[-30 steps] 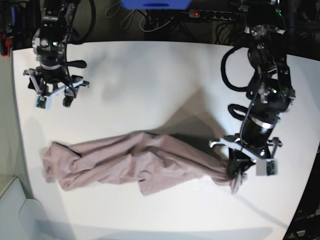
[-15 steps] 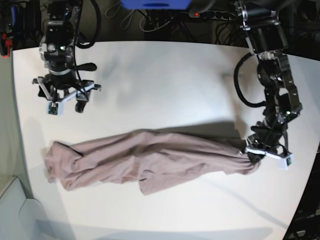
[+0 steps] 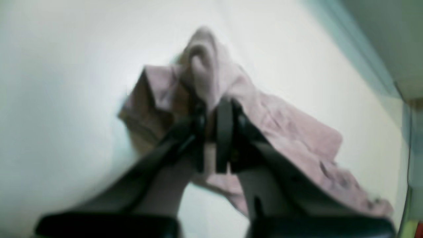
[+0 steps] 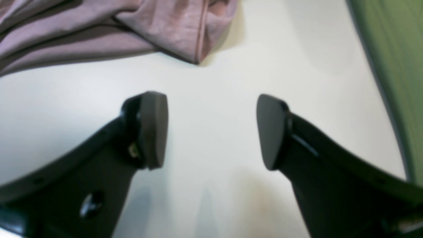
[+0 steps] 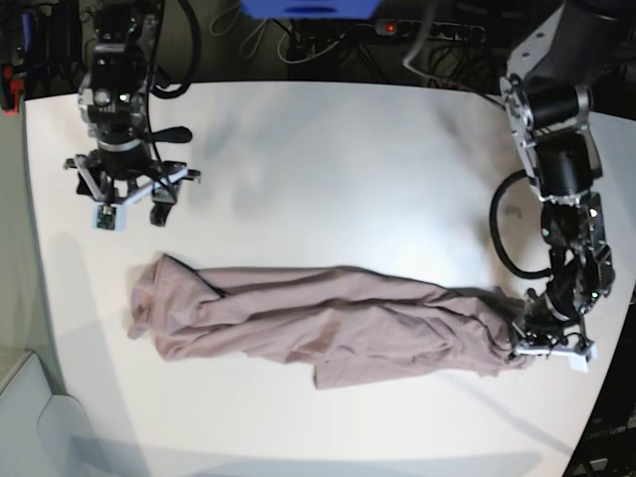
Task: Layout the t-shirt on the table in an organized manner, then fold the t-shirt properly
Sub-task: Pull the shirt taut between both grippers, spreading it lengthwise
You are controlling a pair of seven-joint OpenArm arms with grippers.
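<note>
Dragged farther toward the base view's right edge since the earlier frames: the left gripper (image 5: 530,341), and with it the dusty mauve-pink short-sleeved cotton t-shirt (image 5: 318,323), its far end now shifted away from the table's left edge. Clamped narrow on a bunched fold of the cloth (image 3: 211,82), black fingers (image 3: 224,132) nearly together in the blurred left wrist view, fabric spilling out to either side. Stretched in a long rumpled band across the front half of the large matte white tabletop (image 5: 328,169), lying on the surface from the pinched end to a crumpled end at the base view's left. Poised above bare table near the far-left corner, well apart from the shirt's band: the right gripper (image 5: 127,204), spread wide and empty. Seen between its two dark pads (image 4: 153,129) in the right wrist view, only white surface, with a hemmed corner of the shirt (image 4: 185,29) lying just beyond the tips.
</note>
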